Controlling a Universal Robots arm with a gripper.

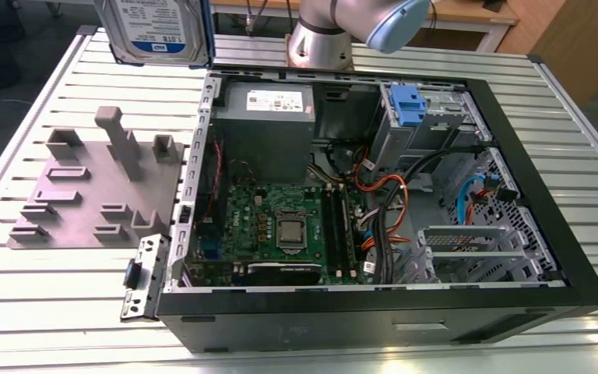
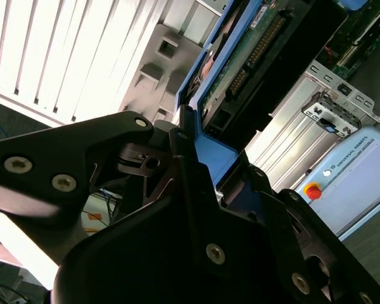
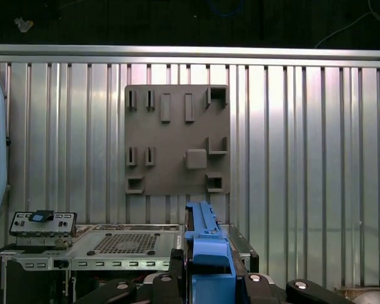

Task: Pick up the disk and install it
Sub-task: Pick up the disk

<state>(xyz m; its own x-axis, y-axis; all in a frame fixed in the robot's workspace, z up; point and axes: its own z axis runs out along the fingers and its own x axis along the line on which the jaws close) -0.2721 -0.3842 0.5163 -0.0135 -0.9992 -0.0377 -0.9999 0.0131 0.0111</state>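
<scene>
Slatted aluminium table [image 1: 40, 312], wooden furniture [image 1: 575, 43] behind

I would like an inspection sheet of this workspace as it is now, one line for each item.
Surface: ribbed metal table, with an open computer case on it.
Job's things: disk raised off the table, not installed.
Clutter: grey fixture plate beside the case, on the exterior view's left.
Grippers: gripper shut on the disk's blue rail, in both wrist views.
Cables: orange, blue and black cables inside the case.
Surroundings: pendant with a red button; wooden furniture beyond the table.
</scene>
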